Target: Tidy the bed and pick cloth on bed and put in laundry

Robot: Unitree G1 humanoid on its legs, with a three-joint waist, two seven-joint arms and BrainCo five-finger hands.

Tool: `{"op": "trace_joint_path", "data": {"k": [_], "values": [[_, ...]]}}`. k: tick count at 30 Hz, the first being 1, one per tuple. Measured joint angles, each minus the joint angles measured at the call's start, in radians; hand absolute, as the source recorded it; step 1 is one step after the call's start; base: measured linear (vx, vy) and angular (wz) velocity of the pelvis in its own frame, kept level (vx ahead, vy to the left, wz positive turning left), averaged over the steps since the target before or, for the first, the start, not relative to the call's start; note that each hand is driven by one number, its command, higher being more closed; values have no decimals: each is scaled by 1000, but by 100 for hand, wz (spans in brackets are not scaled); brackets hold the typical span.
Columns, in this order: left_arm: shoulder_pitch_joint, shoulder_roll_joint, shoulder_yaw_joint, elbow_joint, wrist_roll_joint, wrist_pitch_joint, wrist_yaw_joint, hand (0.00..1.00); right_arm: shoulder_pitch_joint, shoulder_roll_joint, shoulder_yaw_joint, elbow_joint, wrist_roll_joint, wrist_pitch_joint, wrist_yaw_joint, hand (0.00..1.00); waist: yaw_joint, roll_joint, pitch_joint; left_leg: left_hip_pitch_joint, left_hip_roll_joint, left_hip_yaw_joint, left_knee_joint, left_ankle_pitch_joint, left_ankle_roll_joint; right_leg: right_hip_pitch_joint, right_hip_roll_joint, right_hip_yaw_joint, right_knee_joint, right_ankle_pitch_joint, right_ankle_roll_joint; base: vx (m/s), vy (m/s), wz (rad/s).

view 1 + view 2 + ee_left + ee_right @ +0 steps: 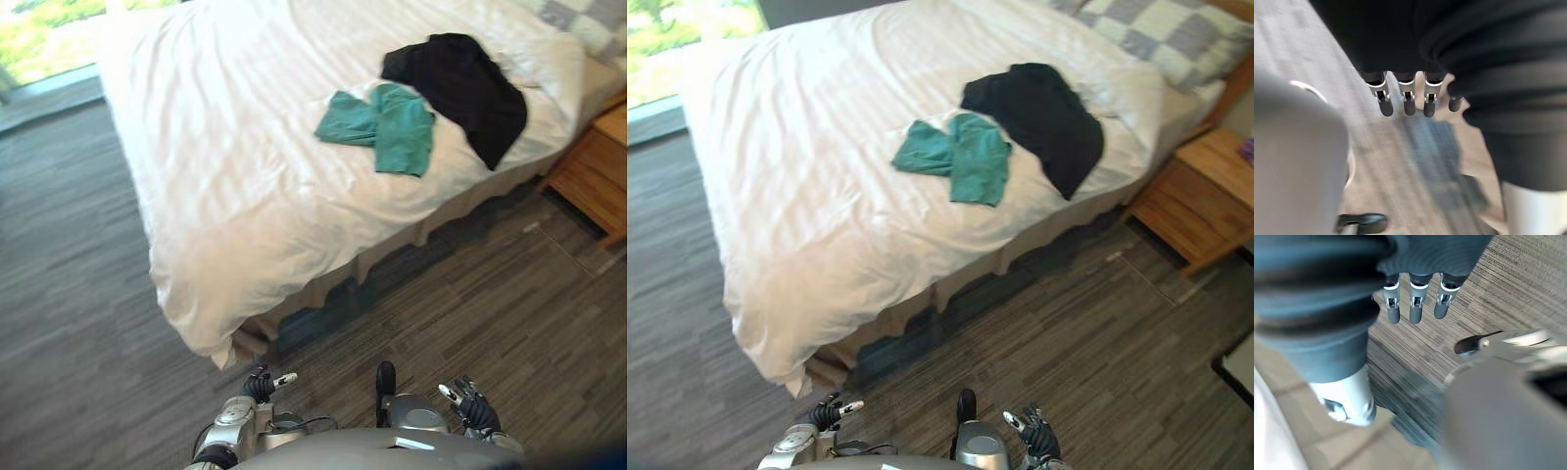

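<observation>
A bed under a white sheet fills the far half of the scene. Two cloths lie on its right part. A teal cloth is crumpled flat a little back from the bed's near edge. A black cloth lies just to the right and farther back, its edge touching the teal one.

The right eye view takes in a grey-and-white checked pillow at the far right end of the bed. It also shows part of the top of a wooden nightstand beside the bed. The left eye view catches a corner of each.

Both hands hang low over the striped floor, well apart from the bed and the cloths. The left hand is at the near left and the right hand at the near right. The left wrist view shows its fingers straight and relaxed with nothing between them. The right wrist view shows the same of the right hand's fingers, with the thumb apart and empty.
</observation>
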Motion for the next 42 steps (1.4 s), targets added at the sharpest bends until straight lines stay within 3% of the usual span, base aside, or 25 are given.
{"op": "trace_joint_path", "data": {"k": [1, 2, 4, 7, 10, 12, 13, 15, 17, 18, 19, 20, 22, 24, 25, 26, 28, 31, 34, 37, 38, 42], "values": [[11, -4, 4, 1, -7, -4, 0, 0, -19, -26, 12, 6, -5, -8, 7, 0, 8, 34, -14, -2, -3, -52, -30, -67, -1, -36, 52, 71, 5, -1, 9, -172, 95, -188], [17, -5, 8, 19, -9, -1, 4, 0, -25, -28, 31, 11, -4, -10, 18, 0, 0, 67, -25, -10, 17, -14, -19, -80, 22, -74, 86, 80, 84, -10, -9, -119, 91, -160], [12, 5, 1, 33, -10, -2, 3, 0, 6, -28, 35, 14, 5, -10, 25, 0, -27, 42, -25, 4, 2, 4, -31, -77, 17, -73, 95, 102, 164, -57, -29, 66, 122, -76], [-13, 10, -37, 45, 2, -2, -5, 0, 31, -20, 35, 10, 30, -16, 7, 0, -41, 36, -33, 18, -38, 34, -78, -18, 10, -85, 99, 190, 101, 10, -9, 70, 116, -75], [-52, 9, -67, 45, -2, -17, -13, 0, 31, 3, 34, 10, 61, -27, -8, 0, -48, 30, -28, 20, -72, 65, -120, -6, 16, -130, 94, 254, 101, 33, 10, 6, 84, -75], [-76, 15, -66, 44, -12, -40, -10, 0, 34, 33, 34, 7, 67, -38, -9, 0, -76, 7, -14, 38, -93, 120, -142, 2, 30, -149, 95, 291, 98, 52, 16, -56, 57, -72], [-76, 18, -64, 43, -12, -45, -7, 0, 42, 47, 32, -2, 67, -38, -10, 0, -76, -5, -6, 50, -89, 158, -148, 3, 32, -147, 89, 278, 89, 31, -3, -104, 18, -84], [-80, 9, -57, 45, -11, -42, 14, 0, 49, 54, 19, -23, 65, -39, -15, 0, -75, 6, 16, 69, -59, 249, -159, 1, 37, -167, 73, 68, 137, -57, -70, -99, 24, -103], [-72, 3, -57, 45, -11, -37, 32, 0, 55, 60, 20, -33, 63, -39, -17, 0, -80, 5, 14, 75, -28, 295, -158, -1, 34, -194, 62, -47, 296, -88, -83, 70, -5, -78], [-69, 6, -56, 44, -12, -34, 32, 0, 70, 67, 20, -33, 60, -39, -18, 0, -85, -3, 13, 87, -20, 311, -149, -4, 24, -183, 54, -101, 365, -146, -83, 164, -47, -63], [-66, 13, -55, 43, -13, -32, 32, 0, 76, 71, 21, -33, 52, -40, -19, 0, -80, -12, 9, 90, -22, 326, -143, -5, 21, -179, 54, -103, 360, -166, -94, 166, -65, -81], [-68, 11, -51, 43, -21, -19, 32, 0, 71, 73, 27, -34, 44, -40, -23, 0, -79, -26, 14, 88, -27, 337, -124, -6, 21, -187, 63, -107, 363, -146, -121, 97, -52, -75], [-64, 4, -49, 43, -29, -11, 33, 0, 67, 70, 40, -36, 44, -47, -23, 0, -85, -27, 17, 66, -21, 343, -82, 8, 37, -178, 87, -79, 311, -102, -116, 20, -78, -82], [-68, 1, -48, 40, -28, -8, 33, 0, 51, 68, 37, -36, 43, -46, -19, 0, -81, -21, 16, 57, 3, 373, -58, 23, 42, -137, 82, -115, 203, -152, -98, 51, -106, -80], [-69, -8, -50, 40, -28, -3, 34, 0, 48, 60, 31, -37, 40, -47, -16, 0, -76, -9, 22, 72, 21, 384, -59, 20, 37, -155, 53, -221, 276, -206, -134, 107, -74, -71], [-63, -1, -49, 42, -28, 8, 35, 0, 55, 62, 33, -35, 27, -46, -13, 0, -68, -23, 23, 101, 10, 387, -58, 10, 19, -146, 35, -267, 315, -200, -119, 111, -61, -66], [-44, 1, -49, 42, -27, 12, 36, 0, 59, 64, 36, -37, 24, -44, -3, 0, -63, -24, 8, 110, 33, 385, -43, 11, 10, -113, 76, -227, 270, -184, -125, 96, -97, -49], [-52, 1, -55, 41, 4, 21, 36, 0, 32, 72, 39, -36, 24, -27, -1, 0, -61, -43, 7, 103, 26, 353, -72, 7, -4, -74, 95, -179, 185, -146, -121, 20, -92, -42], [-51, 4, -54, 41, 11, 24, 40, 0, 32, 71, 35, -26, 25, -7, -2, 0, -59, -44, 6, 94, 24, 361, -112, 2, -13, -9, 118, -140, 86, -91, -108, -65, 4, -35], [-34, 3, -46, 42, 9, 29, 50, 0, 33, 73, 26, -23, 23, 3, -2, 0, -50, -38, -10, 109, 20, 403, -126, -11, -30, 20, 129, -109, -1, -30, -98, -38, 69, -39], [-49, -14, -19, 83, 11, 10, 54, 0, 31, 48, -1, 14, 6, -5, 17, 0, -40, 6, 25, 160, 23, 325, -148, 14, -40, 42, 128, -193, -2, -52, -108, -19, 23, -11], [-49, -14, -19, 83, 11, 10, 54, 0, 31, 48, -1, 14, 6, -5, 17, 0, -40, 6, 25, 157, 24, 324, -150, 14, -40, 40, 128, -194, -2, -52, -108, 0, 0, 1]]}}
